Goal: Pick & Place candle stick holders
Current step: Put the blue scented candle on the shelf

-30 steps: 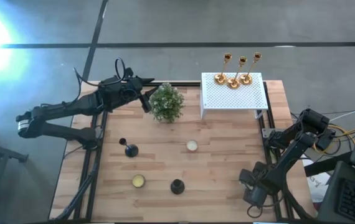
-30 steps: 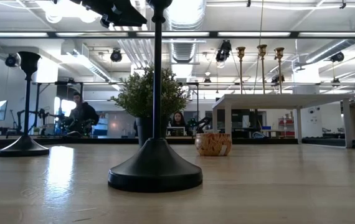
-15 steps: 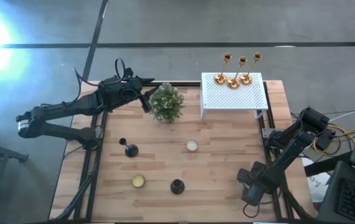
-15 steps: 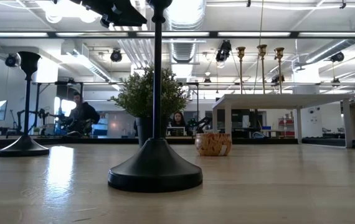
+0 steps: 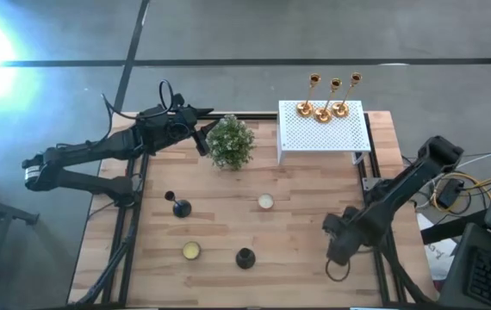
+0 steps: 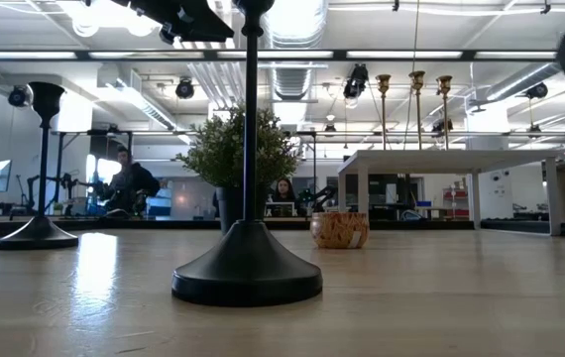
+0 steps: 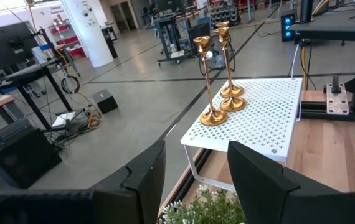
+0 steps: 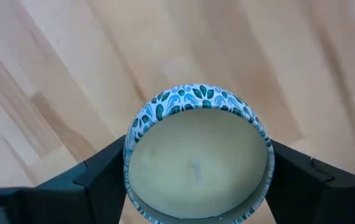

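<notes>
Three gold candle stick holders (image 5: 323, 110) stand on their round bases on the white perforated box (image 5: 332, 133) at the far right; the left wrist view shows them too (image 7: 212, 93). Two black candle stick holders (image 5: 179, 207) (image 5: 245, 257) stand on the table. In the low view one of them (image 6: 248, 268) stands close to the camera. My right gripper (image 5: 336, 251), pointing down near the right front, is shut on a round candle tin (image 8: 196, 168) with a blue leaf pattern. My left gripper (image 7: 196, 180) is open and level above the potted plant (image 5: 230, 142), with nothing between its fingers. My right gripper pinches the candle tin's round side wall (image 8: 131, 155) between its two fingers (image 8: 103, 177), one on each opposite side. The fingers come from above, pointing down. The tin sits upright, wax top up, and appears lifted clear of the wooden table.
Two small candles sit on the table, one near the middle (image 5: 265, 201) and one at the near left (image 5: 191, 251). The bushy plant stands at the far left of centre. Bare wood lies between the box and the near edge. People sit in the room behind.
My right gripper has gone up and toward the table's far edge, a little to the left, carrying the candle tin. A dark part of that arm has come into the low view's upper right corner.
</notes>
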You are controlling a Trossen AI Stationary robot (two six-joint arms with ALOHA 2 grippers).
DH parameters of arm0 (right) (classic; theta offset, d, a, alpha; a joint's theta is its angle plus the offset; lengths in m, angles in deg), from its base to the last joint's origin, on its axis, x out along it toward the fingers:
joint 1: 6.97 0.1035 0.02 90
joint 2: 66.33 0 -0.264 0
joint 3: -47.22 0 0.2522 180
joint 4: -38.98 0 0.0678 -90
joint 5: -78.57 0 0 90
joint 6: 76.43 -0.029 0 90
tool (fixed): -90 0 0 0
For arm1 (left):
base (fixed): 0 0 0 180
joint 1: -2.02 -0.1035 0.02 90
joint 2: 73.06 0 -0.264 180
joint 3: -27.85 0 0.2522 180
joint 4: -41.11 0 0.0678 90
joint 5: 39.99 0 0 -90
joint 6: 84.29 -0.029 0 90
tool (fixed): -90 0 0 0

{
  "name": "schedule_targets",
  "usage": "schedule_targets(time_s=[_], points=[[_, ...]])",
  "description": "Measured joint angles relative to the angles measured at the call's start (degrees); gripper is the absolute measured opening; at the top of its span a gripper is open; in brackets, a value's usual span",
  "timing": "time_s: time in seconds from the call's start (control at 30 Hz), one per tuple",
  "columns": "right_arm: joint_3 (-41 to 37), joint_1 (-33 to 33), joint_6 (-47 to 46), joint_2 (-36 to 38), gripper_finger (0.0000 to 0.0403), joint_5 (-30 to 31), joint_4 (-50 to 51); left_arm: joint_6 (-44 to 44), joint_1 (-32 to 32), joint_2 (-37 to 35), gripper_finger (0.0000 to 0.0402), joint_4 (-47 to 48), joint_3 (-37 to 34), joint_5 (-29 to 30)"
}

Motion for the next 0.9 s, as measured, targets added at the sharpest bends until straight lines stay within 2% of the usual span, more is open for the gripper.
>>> schedule_targets(time_s=[0.23, 0.47, 0.9], points=[[0.0, -5.8, 2.3, 10.8, 0.0285, 3.7, 7.3, 0.0, 0.0, 0.0, 0.0179, 0.0, 0.0, 0.0], [0.0, -14.8, 7.4, 18.8, 0.0285, 3.7, 15.9, 0.0, 0.0, 0.0, 0.0179, 0.0, 0.0, 0.0], [0.0, -34.4, 27.2, 24.1, 0.0285, 3.7, 16.8, 0.0, 0.0, 0.0, 0.0179, 0.0, 0.0, 0.0]])
